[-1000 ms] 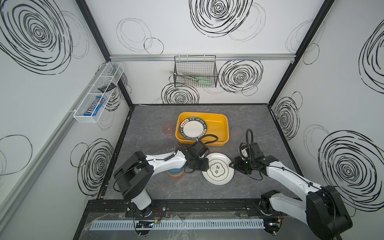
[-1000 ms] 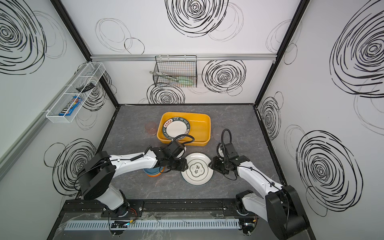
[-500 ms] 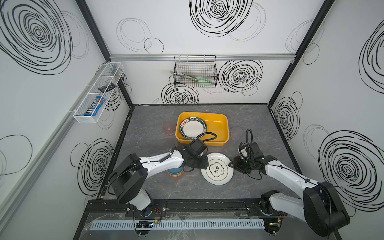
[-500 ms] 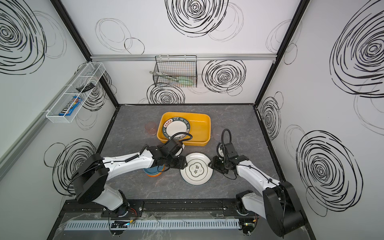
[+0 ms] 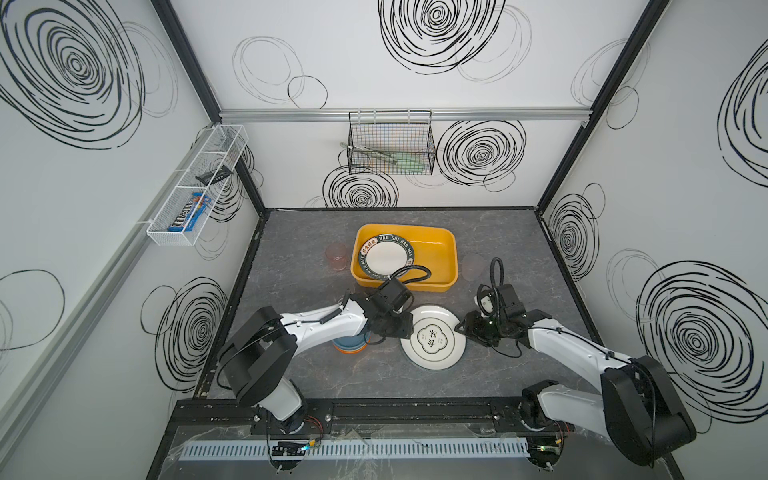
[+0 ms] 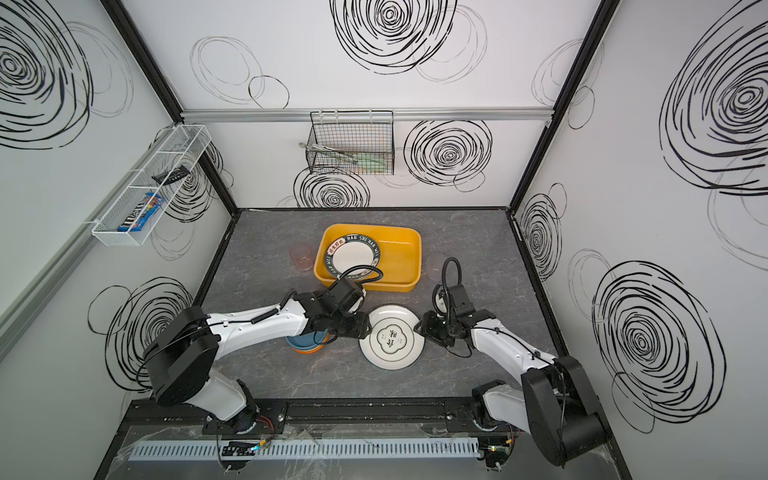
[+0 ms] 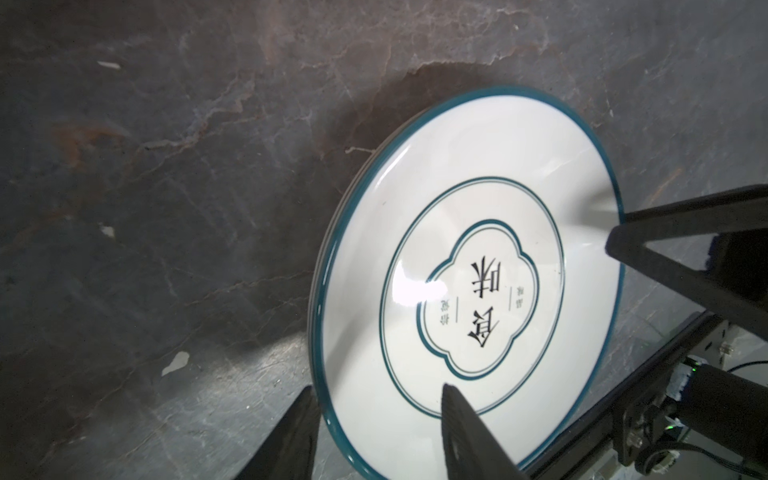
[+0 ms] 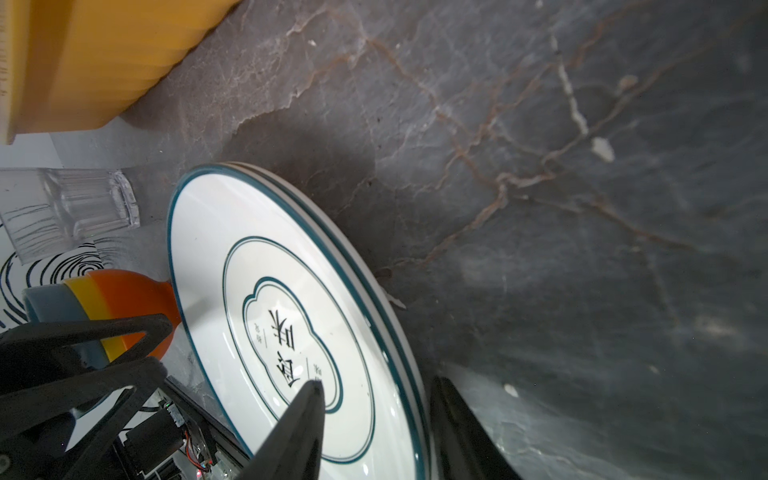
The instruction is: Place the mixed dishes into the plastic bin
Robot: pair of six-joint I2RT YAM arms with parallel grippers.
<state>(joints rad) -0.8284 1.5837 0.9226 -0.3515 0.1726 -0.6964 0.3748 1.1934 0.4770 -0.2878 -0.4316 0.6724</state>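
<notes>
Plate (image 5: 433, 341) stack flanked by low-reaching left claw (image 5: 405, 332) and right claw (image 5: 461, 330), each half-open astride its rim, unclamped.

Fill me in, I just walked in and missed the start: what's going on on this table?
Both arms are working a stack of white plates lying on the table. The left gripper and right gripper straddle opposite sides of its rim, jaws apart. Another plate already lies in the yellow bin. The stacked bowls, pink cup and clear cup sit outside it.
</notes>
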